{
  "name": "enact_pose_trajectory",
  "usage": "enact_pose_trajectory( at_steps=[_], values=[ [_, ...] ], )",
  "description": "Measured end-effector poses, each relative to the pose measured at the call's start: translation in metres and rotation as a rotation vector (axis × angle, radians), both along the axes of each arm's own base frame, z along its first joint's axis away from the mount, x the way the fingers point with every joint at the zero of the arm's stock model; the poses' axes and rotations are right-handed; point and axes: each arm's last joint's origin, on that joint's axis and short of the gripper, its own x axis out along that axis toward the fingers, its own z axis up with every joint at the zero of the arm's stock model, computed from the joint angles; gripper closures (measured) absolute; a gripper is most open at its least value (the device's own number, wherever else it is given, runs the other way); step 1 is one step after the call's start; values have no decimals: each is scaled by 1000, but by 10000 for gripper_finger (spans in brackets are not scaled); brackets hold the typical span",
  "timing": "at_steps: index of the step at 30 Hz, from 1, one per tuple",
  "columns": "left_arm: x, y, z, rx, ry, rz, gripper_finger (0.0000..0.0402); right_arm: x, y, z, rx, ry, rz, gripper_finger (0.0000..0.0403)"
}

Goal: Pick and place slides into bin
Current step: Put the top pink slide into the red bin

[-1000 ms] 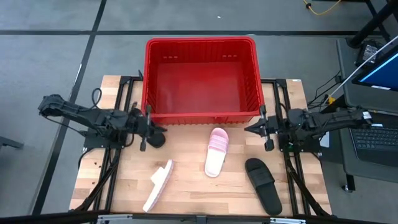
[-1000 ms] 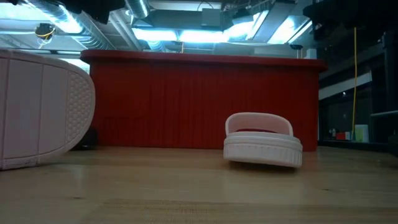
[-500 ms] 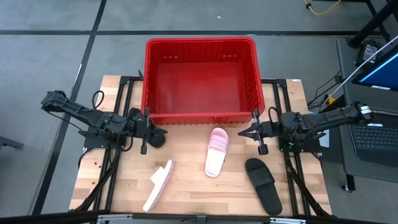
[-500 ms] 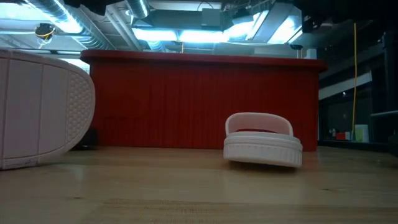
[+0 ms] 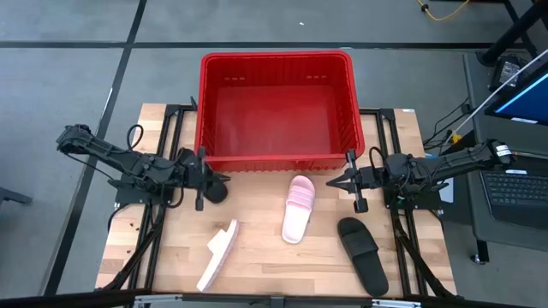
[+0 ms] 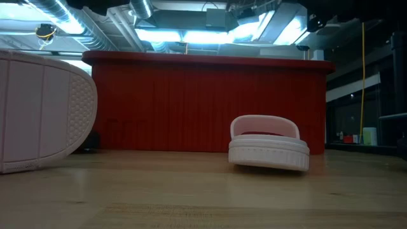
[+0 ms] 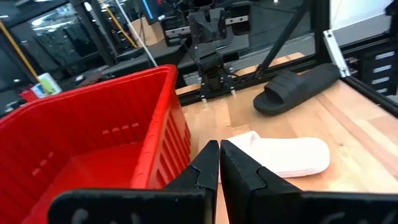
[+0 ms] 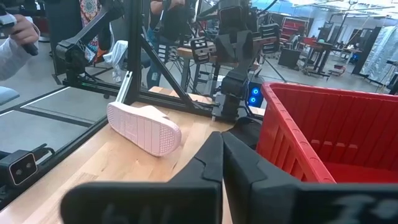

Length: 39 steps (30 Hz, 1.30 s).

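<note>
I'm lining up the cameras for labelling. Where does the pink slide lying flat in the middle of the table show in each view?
High view: pink slide, table centre, just in front of the red bin.
Low view: right of centre, before the bin wall.
Left wrist view: beyond the fingertips.
Right wrist view: not in it.
Shared landmark: the red bin.

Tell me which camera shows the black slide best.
The high view: the whole black slide lies in plain sight at the table's right front. The left wrist view shows it smaller, side on. The low and right wrist views miss it.
</note>
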Motion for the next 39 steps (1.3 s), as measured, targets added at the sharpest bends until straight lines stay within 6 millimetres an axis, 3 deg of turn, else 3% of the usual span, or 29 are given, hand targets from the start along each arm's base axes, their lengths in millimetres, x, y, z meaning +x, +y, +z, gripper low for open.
enact_pose_trajectory(
  at_steps=[17, 39],
  values=[
    [-1, 3, 0, 63, 1, 110, 318, 0, 0, 1, -54, -16, 0, 392],
    [-1, 3, 0, 64, 3, 110, 317, 0, 0, 1, -103, -21, -9, 382]
  ],
)
